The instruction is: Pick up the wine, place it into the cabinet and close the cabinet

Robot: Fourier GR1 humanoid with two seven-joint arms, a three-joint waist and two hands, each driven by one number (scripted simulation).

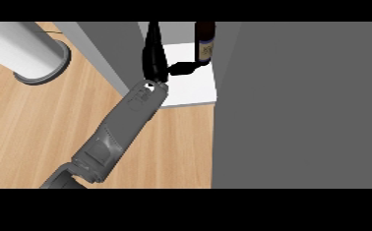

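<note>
Wooden table (44,127) below me, grey cabinet (291,107) filling right side, door panel (109,53) angled at left of opening. White-grey cylinder (33,53) stands far left on table. Wine (205,43) upright on white cabinet shelf (193,90), long axis vertical, top out of my sight. One robot hand (156,58) reaches into opening, thumb touching wine's base, fingers straight. Which arm it is, I cannot tell.

A pale wooden worktop (44,127) fills the lower left. On it, at the upper left, stands a white cylinder (25,45) on a grey ring base (54,68).
</note>
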